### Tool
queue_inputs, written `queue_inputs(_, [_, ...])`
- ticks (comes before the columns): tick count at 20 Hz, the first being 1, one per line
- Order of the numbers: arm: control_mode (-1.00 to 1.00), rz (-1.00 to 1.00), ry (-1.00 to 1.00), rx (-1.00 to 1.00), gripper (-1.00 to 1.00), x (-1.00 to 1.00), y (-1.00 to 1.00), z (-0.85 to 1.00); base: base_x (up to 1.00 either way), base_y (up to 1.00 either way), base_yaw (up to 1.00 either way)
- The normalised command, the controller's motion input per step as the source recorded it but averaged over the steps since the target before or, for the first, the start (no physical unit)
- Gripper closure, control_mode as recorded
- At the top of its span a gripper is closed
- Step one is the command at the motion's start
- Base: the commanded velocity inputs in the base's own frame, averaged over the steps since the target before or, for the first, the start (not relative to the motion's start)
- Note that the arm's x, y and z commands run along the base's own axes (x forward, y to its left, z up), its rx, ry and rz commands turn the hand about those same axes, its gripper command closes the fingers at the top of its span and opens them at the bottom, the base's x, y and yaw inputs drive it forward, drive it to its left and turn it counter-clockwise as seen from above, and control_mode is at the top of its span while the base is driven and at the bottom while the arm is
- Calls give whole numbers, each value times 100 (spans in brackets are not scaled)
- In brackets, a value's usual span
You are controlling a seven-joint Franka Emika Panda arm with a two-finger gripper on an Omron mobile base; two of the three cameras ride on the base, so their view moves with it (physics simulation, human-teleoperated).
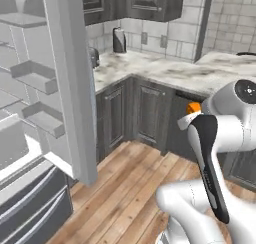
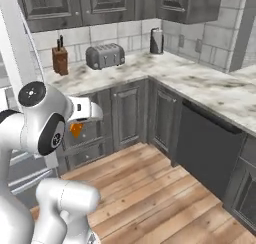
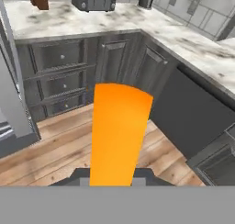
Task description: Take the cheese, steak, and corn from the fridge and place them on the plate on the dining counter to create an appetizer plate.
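The cheese (image 3: pixel 119 131), an orange wedge, sits between the fingers of my gripper (image 3: pixel 112 175), which is shut on it. In the base views the cheese (image 1: pixel 193 107) (image 2: pixel 75 130) hangs in the air at the white hand, over the wooden floor and in front of the dark cabinets. My gripper (image 1: pixel 192 112) (image 2: pixel 76 126) points forward and somewhat down there. The fridge (image 1: pixel 35 78) stands at the left with its thick white door (image 1: pixel 70 88) swung open and pale grey shelves showing. The steak, the corn, the plate and the dining counter are out of view.
An L-shaped marble top (image 2: pixel 200 83) on dark cabinets runs along the wall, bearing a toaster (image 2: pixel 105 55), a knife block (image 2: pixel 60 60) and a dark canister (image 2: pixel 157 40). A dishwasher front (image 2: pixel 205 153) sits below. Wooden floor (image 2: pixel 150 198) lies open in the middle.
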Motion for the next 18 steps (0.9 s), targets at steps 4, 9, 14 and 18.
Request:
queue_inputs(4, [100, 0, 0, 0, 100, 0, 0, 0, 0, -43, -76])
queue_inputs(9, [100, 0, 0, 0, 100, 0, 0, 0, 2, -31, -85])
queue_inputs(14, [100, 0, 0, 0, 100, 0, 0, 0, 4, -26, -87])
queue_inputs(18, [100, 0, 0, 0, 100, 0, 0, 0, 15, -24, -90])
